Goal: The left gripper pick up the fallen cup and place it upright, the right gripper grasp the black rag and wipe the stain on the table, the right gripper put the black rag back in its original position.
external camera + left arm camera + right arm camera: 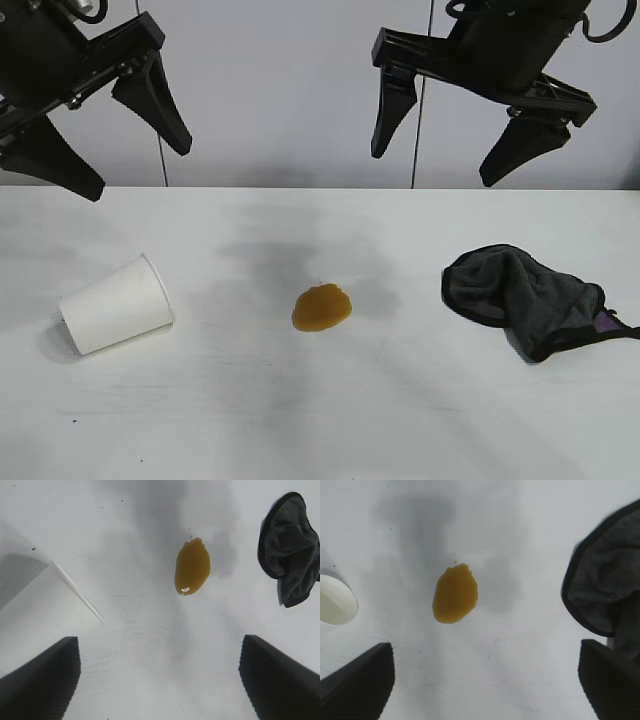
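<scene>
A white paper cup (118, 305) lies on its side at the left of the white table (300, 420), mouth toward the table's middle. An amber-brown stain (322, 306) sits near the centre. The crumpled black rag (530, 297) lies at the right, a purple patch at its edge. My left gripper (140, 170) hangs open high above the cup, holding nothing. My right gripper (432, 167) hangs open high between stain and rag, also empty. The left wrist view shows the cup (35, 605), stain (192, 573) and rag (292, 547) beyond the left gripper (159, 645). The right wrist view shows the stain (455, 593), rag (607, 585) and cup (335, 600) beyond the right gripper (485, 647).
A pale wall stands behind the table's far edge. Faint grey smudges and the arms' shadows mark the tabletop around the stain. Bare tabletop lies between cup, stain and rag and along the near side.
</scene>
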{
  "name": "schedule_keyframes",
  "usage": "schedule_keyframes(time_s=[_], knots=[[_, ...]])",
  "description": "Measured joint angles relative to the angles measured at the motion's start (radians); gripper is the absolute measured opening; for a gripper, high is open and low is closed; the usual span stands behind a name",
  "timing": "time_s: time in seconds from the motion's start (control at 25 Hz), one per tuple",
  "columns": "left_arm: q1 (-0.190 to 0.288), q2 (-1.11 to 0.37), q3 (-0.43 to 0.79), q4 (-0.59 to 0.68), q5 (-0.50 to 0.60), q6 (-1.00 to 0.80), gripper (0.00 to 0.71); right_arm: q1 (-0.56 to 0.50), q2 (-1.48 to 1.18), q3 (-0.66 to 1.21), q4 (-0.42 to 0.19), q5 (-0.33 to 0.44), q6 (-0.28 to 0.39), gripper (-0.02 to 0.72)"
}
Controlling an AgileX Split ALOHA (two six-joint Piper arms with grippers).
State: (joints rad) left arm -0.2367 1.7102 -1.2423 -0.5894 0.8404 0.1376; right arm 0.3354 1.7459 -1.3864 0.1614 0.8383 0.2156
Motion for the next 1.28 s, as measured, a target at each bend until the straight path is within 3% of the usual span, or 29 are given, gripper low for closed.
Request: schedule_keyframes(time_s=[0.16, 0.32, 0.44, 0.56, 0.68, 0.92, 1.28], knots=[[0.000, 0.000, -0.002, 0.003, 0.009, 0.018, 0.622, 0.000, 0.000, 0.000, 0.000, 0.000, 0.000, 0.694], [-0.011, 0.010, -0.053, 0.027, 0.234, 0.315, 0.596, 0.000, 0.000, 0.000, 0.000, -0.002, 0.000, 0.694], [-0.079, 0.011, -0.065, 0.170, 0.325, 0.485, 0.590, 0.000, 0.000, 0.000, 0.000, -0.027, 0.000, 0.694], [-0.163, 0.014, -0.065, 0.342, 0.272, 0.519, 0.587, 0.000, 0.000, 0.000, 0.000, -0.064, 0.000, 0.694], [-0.208, 0.019, -0.064, 0.401, 0.181, 0.521, 0.587, 0.000, 0.000, 0.000, 0.000, -0.104, 0.000, 0.694], [-0.214, 0.021, 0.012, 0.467, 0.027, 0.533, 0.633, 0.000, 0.000, 0.000, 0.000, -0.189, 0.000, 0.694], [-0.214, 0.021, 0.066, 0.472, -0.003, 0.539, 0.640, 0.000, 0.000, 0.000, 0.005, -0.278, 0.000, 0.694]])
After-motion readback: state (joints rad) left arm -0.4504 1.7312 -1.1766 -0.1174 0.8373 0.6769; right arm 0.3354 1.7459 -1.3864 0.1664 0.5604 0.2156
